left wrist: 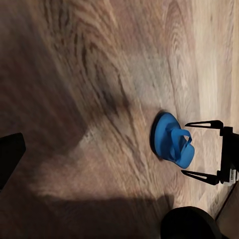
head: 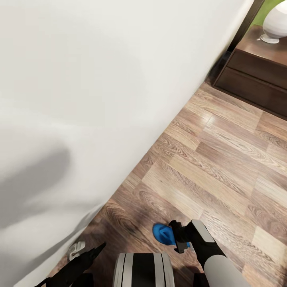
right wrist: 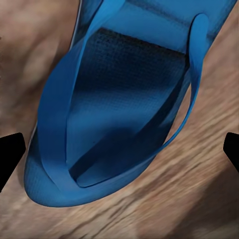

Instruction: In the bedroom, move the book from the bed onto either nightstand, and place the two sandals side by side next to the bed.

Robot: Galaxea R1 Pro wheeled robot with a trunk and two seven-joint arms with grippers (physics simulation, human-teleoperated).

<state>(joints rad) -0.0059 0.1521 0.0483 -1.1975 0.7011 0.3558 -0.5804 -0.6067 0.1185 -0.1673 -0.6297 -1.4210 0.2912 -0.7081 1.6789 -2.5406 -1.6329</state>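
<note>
One bright blue sandal (head: 162, 233) lies on the wood-plank floor just ahead of my base. My right gripper (head: 178, 238) is low over it, open, with one finger on each side of the sandal (left wrist: 171, 140). Seen from the left wrist, the right gripper (left wrist: 184, 148) has its thin fingers (left wrist: 201, 123) straddling the strap end. In the right wrist view the sandal (right wrist: 119, 99) sits close between the spread fingertips (right wrist: 10, 159). My left gripper (head: 95, 250) hangs open beside it, holding nothing. The book is out of view.
A big pale white surface (head: 79, 99) rises from the floor along the left; I cannot tell whether it is the bed's side or a wall. A dark reddish-brown cabinet (head: 255, 75), seemingly a nightstand, carries a white lamp base (head: 276, 22) at the far right. Bare floor (head: 223, 159) lies between.
</note>
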